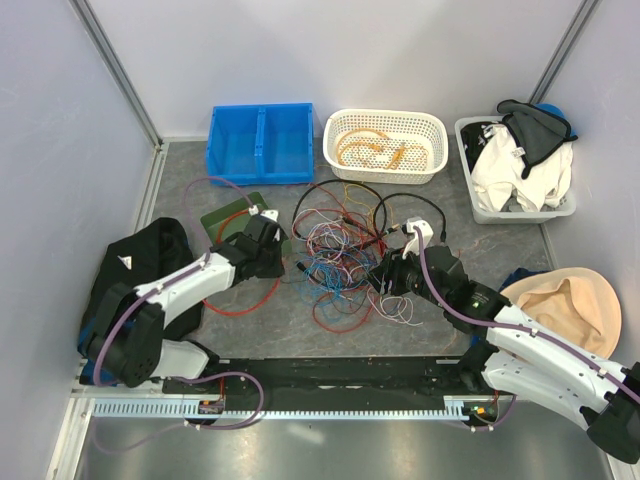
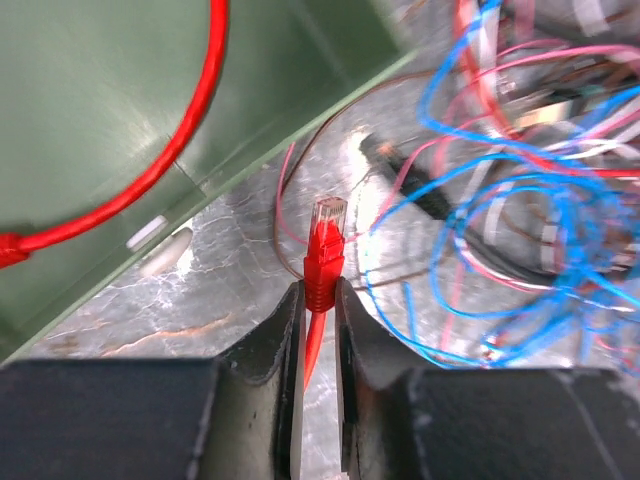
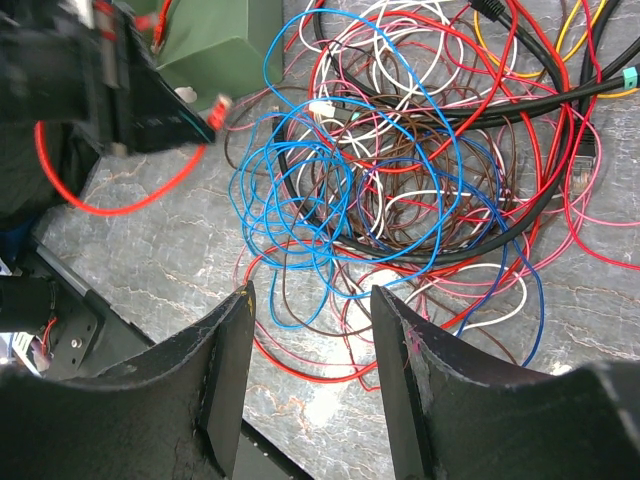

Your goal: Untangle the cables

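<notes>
The cables (image 1: 340, 255) lie as a tangled heap of red, blue, brown, pink, white and black wires mid-table. My left gripper (image 1: 285, 258) sits at the heap's left edge. In the left wrist view it (image 2: 318, 290) is shut on the boot of a red cable's plug (image 2: 325, 250), whose clear tip points up toward the green box. My right gripper (image 3: 312, 300) hovers open over the heap's near right side, with blue and red loops (image 3: 330, 190) below its fingers and nothing between them. In the right wrist view the left gripper (image 3: 150, 95) holds the red plug (image 3: 220, 103).
A green box (image 1: 235, 218) with a red cable loop stands just left of the heap. At the back are a blue bin (image 1: 260, 143), a white basket (image 1: 385, 143) holding orange cables, and a grey bin of clothes (image 1: 515, 170). Black cloth (image 1: 140, 260) lies left, a beige hat (image 1: 570, 305) right.
</notes>
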`<action>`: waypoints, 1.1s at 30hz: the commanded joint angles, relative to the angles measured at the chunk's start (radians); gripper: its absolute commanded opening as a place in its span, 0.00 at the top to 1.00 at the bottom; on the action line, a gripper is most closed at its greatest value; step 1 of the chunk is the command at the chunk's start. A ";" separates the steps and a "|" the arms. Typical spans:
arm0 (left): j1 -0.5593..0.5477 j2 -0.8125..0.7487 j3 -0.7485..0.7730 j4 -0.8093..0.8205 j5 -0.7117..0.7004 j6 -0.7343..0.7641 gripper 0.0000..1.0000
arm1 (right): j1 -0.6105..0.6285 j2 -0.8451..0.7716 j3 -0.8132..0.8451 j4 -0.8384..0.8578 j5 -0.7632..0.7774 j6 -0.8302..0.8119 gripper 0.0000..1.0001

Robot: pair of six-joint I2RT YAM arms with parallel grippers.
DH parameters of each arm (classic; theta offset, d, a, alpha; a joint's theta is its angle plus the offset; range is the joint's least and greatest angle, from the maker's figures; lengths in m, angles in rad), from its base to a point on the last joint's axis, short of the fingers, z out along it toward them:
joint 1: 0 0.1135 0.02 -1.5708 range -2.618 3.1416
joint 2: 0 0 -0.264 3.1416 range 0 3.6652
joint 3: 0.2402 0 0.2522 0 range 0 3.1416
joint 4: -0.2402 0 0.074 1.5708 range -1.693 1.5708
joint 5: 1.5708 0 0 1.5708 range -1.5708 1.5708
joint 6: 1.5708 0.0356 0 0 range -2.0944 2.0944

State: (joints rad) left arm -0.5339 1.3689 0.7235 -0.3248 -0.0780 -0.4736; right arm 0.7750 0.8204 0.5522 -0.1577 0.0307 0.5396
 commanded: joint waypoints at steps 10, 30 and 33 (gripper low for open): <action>-0.001 -0.146 0.397 -0.203 -0.029 0.131 0.95 | 0.001 -0.006 -0.001 0.040 -0.008 0.017 0.43; 0.147 -0.080 0.318 0.101 0.015 0.026 0.98 | 0.001 -0.053 -0.024 0.001 0.018 0.007 0.43; 0.196 -0.094 0.257 0.171 0.035 -0.017 0.98 | 0.001 -0.046 -0.024 0.006 0.015 0.005 0.43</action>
State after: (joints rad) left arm -0.3882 1.3064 1.0306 -0.3019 -0.0887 -0.4049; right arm 0.7750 0.7815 0.5350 -0.1661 0.0319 0.5499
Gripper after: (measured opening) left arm 0.193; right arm 0.572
